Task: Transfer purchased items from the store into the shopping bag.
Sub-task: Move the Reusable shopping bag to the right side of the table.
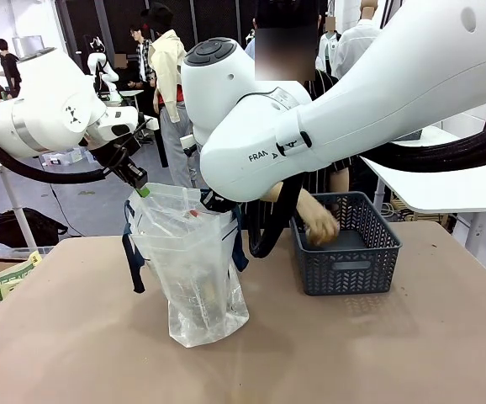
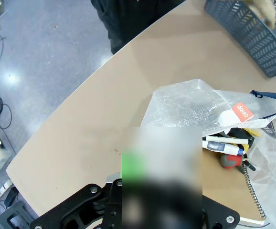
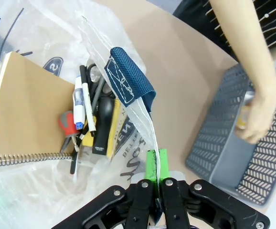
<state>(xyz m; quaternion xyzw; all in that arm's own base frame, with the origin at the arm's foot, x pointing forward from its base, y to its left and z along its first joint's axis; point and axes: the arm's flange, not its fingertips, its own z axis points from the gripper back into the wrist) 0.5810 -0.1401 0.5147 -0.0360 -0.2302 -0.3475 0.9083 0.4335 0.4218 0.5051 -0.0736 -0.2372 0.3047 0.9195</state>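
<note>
Holding the shopping bag [image 1: 194, 269] open on the surface [image 1: 394, 353]: left hand [image 1: 139, 181] and right hand [image 3: 156, 164] each clamp its rim. Person's hand [image 1: 319, 225] reaches into the store [image 1: 352, 261]. Next likely needs a steady, wide mouth for the drop-in.

Surface [image 1: 75, 337]: brown, matte, smooth; far edge curves in left wrist view. Two things stand directly on it.

Shopping bag [image 1: 197, 278]: see-through whitish plastic with navy straps, upright. Base sits on surface just left of centre, toward 9 o'clock in front view. Bottom plastic crumples where it meets surface.

Basket [image 1: 348, 252]: dark grey lattice, flat on surface at 2 o'clock from bag, close to far edge. It stands apart from bag, with strip of brown surface between them.
</note>
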